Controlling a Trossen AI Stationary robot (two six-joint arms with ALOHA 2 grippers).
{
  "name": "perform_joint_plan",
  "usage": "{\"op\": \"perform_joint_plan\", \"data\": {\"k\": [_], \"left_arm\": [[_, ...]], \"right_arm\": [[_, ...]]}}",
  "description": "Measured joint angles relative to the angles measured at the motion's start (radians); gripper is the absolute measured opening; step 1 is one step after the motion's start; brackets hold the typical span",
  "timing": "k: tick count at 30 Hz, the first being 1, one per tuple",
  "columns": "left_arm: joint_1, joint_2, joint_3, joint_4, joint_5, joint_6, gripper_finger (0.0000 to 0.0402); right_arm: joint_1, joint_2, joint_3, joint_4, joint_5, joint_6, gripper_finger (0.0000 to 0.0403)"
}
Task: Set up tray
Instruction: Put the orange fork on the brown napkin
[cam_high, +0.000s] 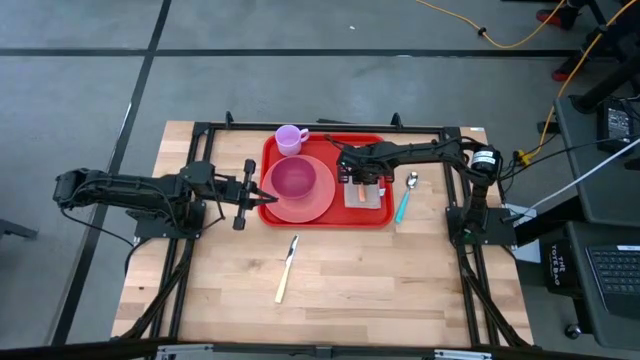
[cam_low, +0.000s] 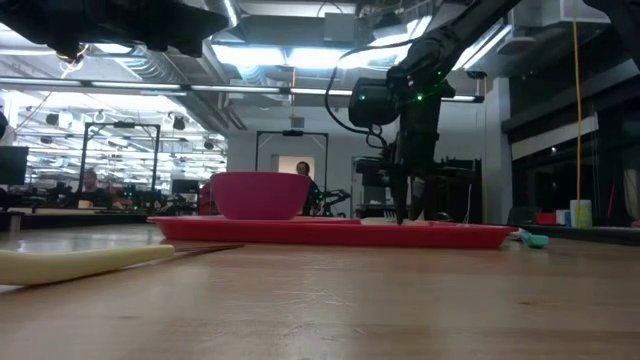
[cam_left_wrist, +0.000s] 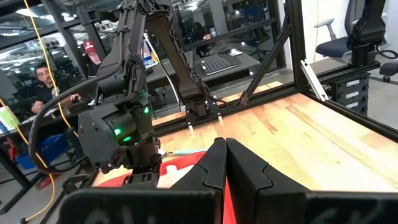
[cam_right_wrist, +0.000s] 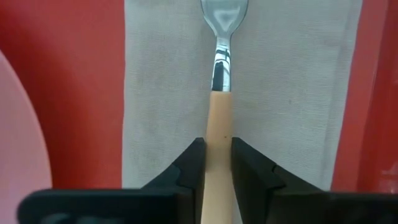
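Red tray (cam_high: 325, 217) at the far middle of the tabletop (cam_high: 330, 290), holding plate, bowl and napkin (cam_right_wrist: 168, 93). Right gripper (cam_right_wrist: 217, 158) down over the napkin, fingers (cam_right_wrist: 189, 165) narrowly parted around a peach-handled utensil (cam_right_wrist: 219, 124). Left gripper (cam_high: 243, 195) just beside the tray's left edge, fingers (cam_left_wrist: 249, 171) pressed shut, empty.

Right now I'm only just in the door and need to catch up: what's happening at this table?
A two-armed robot is laying out a red tray. The right gripper is down over the napkin on the tray, its fingers either side of the peach handle of a utensil lying on it. A plate, bowl and cup sit on the tray. A knife and spoon lie on the table. The left gripper waits shut by the tray's edge.
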Motion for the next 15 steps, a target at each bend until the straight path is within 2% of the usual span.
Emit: {"op": "perform_joint_plan", "data": {"k": [15], "left_arm": [[0.000,0.000,0.000,-0.011,0.000,0.000,0.0004]], "right_arm": [[0.000,0.000,0.000,0.000,0.001,-0.003,0.0078]]}}
